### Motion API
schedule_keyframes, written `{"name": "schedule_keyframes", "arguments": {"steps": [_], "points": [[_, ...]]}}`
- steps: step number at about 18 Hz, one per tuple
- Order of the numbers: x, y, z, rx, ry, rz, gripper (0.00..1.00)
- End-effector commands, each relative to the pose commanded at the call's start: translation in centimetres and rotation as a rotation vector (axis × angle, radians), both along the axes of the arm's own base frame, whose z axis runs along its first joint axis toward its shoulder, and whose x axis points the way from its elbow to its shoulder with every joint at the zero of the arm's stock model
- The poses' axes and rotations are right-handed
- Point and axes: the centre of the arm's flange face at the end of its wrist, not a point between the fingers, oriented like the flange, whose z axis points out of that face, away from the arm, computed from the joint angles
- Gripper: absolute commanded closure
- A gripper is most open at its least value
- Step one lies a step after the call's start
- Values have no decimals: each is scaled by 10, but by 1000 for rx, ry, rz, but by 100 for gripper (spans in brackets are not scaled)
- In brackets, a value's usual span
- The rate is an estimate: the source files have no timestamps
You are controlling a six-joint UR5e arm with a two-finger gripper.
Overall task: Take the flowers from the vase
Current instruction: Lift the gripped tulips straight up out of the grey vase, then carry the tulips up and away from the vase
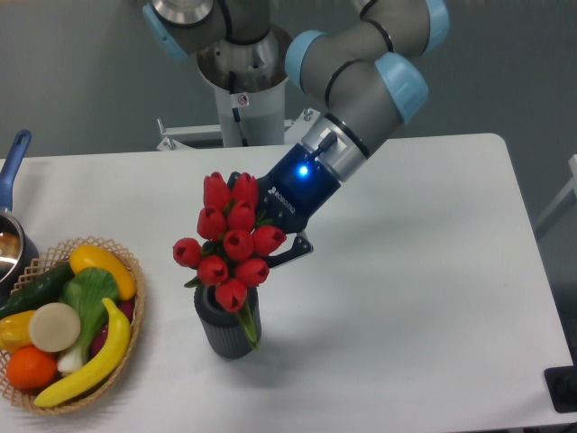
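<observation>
Your gripper (pixel 263 242) looks pinched on the flowers (pixel 229 244), though the buds hide it. They're probably light and springy, so hold the stems, not the buds, above the vase (pixel 229 327).

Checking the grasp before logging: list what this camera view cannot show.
- Gripper fingertips: hidden behind the flowers; grip unconfirmed.
- Stem ends: hidden by the vase; whether they are clear of it is unknown.
- Blue-handled pot: cut off by the left edge.

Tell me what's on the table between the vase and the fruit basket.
Nothing: the camera view shows only bare white table between the vase and the woven basket.
</observation>
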Motion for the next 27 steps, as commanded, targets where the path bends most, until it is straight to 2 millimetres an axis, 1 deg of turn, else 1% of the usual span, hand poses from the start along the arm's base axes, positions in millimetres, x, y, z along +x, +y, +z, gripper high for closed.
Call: {"name": "schedule_keyframes", "arguments": {"steps": [4,10,14,15,17,19,21,25,27], "points": [[-1,0,21,7,1,16,56],[-7,-1,60,18,-7,52,56],[-15,-15,86,27,14,93,56],[-15,-17,89,29,20,97,56],[-25,-27,92,30,27,123,56],[-32,-33,94,26,33,141,56],[-39,-40,96,-13,80,182,56],[-64,-65,94,-84,140,278,56],[-83,-86,94,-87,158,318,56]]}}
